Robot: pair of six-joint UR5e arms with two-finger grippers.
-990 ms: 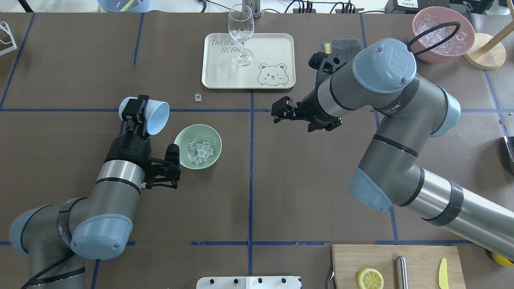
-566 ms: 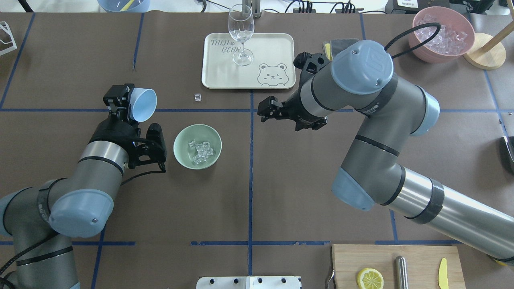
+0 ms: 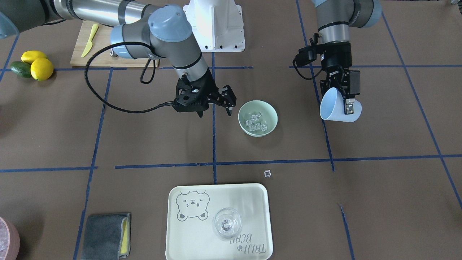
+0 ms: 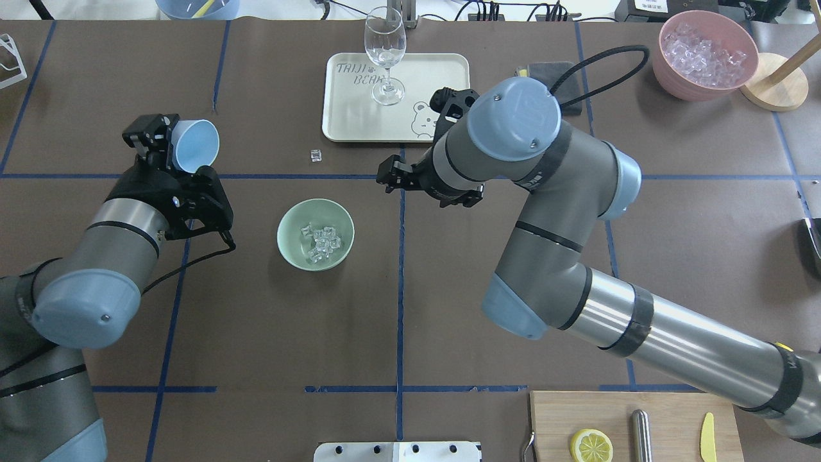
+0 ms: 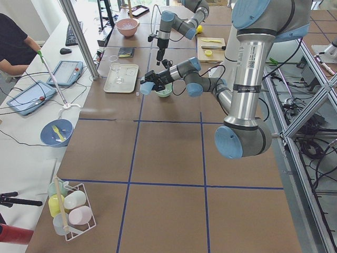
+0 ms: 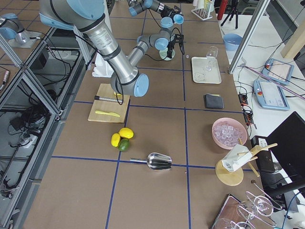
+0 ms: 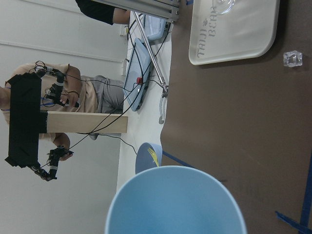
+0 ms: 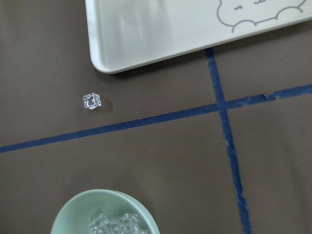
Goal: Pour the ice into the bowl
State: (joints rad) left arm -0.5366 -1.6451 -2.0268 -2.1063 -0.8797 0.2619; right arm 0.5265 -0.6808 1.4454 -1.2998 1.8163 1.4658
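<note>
The mint-green bowl (image 4: 284, 224) stands on the table left of centre and holds a small heap of clear ice cubes (image 4: 321, 242); it also shows in the front view (image 3: 270, 112) and the right wrist view (image 8: 73, 217). One loose ice cube (image 4: 315, 154) lies on the table beyond the bowl. My left gripper (image 4: 168, 144) is shut on a light blue cup (image 4: 195, 145), held tilted to the left of the bowl, its inside looking empty. My right gripper (image 4: 392, 178) is open and empty, hovering to the right of and beyond the bowl.
A cream bear tray (image 4: 436, 70) with a wine glass (image 4: 385, 54) sits at the back. A pink bowl of ice (image 4: 670, 80) stands at the back right. A cutting board (image 4: 667, 410) with a lemon slice lies at the front right. A grey cloth (image 3: 104, 234) lies beside the tray.
My left arm has carried the blue cup leftward, away from the bowl. My right arm has swung left, its gripper now nearer the bowl. The ice in the bowl has not moved.
</note>
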